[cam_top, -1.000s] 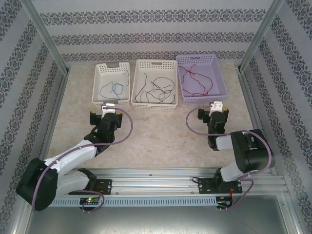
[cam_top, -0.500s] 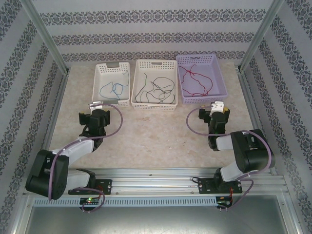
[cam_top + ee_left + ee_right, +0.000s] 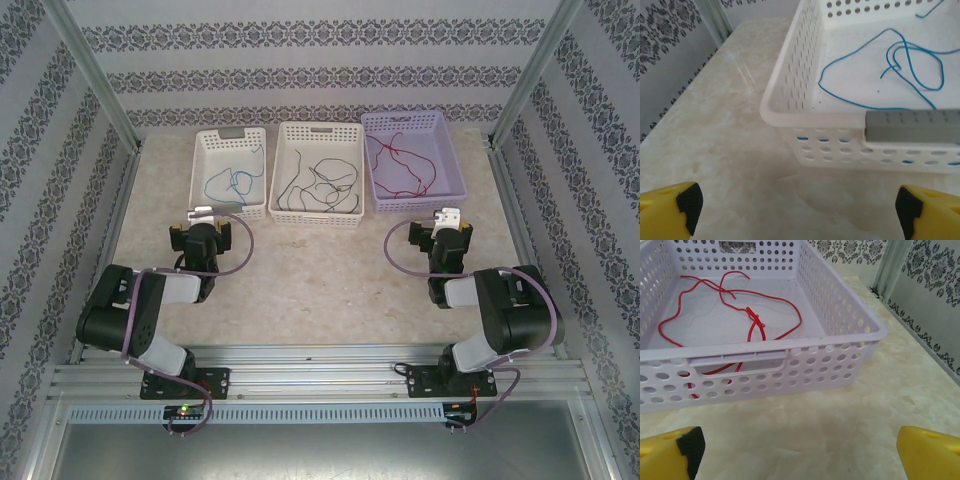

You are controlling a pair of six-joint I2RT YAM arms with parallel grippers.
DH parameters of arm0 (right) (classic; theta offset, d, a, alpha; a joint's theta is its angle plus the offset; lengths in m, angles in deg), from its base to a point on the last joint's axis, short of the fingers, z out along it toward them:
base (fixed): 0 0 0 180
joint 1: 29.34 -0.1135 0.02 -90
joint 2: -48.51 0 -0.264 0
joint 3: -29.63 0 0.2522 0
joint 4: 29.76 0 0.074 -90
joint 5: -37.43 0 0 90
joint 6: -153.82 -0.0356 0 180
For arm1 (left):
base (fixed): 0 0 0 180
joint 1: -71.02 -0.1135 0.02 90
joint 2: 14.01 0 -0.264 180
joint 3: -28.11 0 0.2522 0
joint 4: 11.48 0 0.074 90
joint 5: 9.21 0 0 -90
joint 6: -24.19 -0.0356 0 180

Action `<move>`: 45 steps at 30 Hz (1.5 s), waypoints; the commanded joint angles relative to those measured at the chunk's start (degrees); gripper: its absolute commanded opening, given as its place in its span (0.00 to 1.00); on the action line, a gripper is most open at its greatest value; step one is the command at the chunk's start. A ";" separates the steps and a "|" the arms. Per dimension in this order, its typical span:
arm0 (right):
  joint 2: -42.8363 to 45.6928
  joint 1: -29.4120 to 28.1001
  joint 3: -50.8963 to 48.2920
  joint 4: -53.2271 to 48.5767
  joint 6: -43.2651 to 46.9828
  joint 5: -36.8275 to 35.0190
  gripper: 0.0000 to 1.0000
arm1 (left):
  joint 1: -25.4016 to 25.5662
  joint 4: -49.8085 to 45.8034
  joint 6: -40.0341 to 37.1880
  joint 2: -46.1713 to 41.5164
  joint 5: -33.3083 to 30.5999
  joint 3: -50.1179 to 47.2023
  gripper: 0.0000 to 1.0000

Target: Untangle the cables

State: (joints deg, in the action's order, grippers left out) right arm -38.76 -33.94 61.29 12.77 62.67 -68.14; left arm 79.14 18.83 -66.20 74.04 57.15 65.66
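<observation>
The cables lie apart in three baskets at the back of the table. A blue cable (image 3: 232, 181) (image 3: 900, 70) curls in the left white basket (image 3: 197, 170) (image 3: 790, 115). A black cable (image 3: 320, 183) sprawls in the middle white basket (image 3: 318, 217). A red cable (image 3: 400, 165) (image 3: 735, 305) loops in the purple basket (image 3: 455, 170) (image 3: 765, 347). My left gripper (image 3: 203, 215) (image 3: 797, 205) hovers open just before the left basket's near left corner, nothing between its fingers. My right gripper (image 3: 447, 216) (image 3: 800, 447) stands open in front of the purple basket, holding nothing.
Bare marble tabletop (image 3: 320, 280) stretches between the baskets and the arm bases. Patterned walls and aluminium posts (image 3: 95, 75) close in both sides and the back. A metal rail (image 3: 320, 360) runs along the near edge.
My left arm has drawn back and folded toward its base, its gripper shifting left along the front of the left basket. The right arm has barely moved.
</observation>
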 commanded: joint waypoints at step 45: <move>0.38 0.53 1.49 -1.20 -1.07 0.47 0.98 | -6.54 11.47 1.70 2.83 14.45 -2.52 1.00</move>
State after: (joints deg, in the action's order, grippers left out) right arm -38.76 -33.56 61.57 11.11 62.47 -67.95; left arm 72.46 27.29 -64.51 76.31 71.75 63.96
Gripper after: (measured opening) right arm 0.982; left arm 0.998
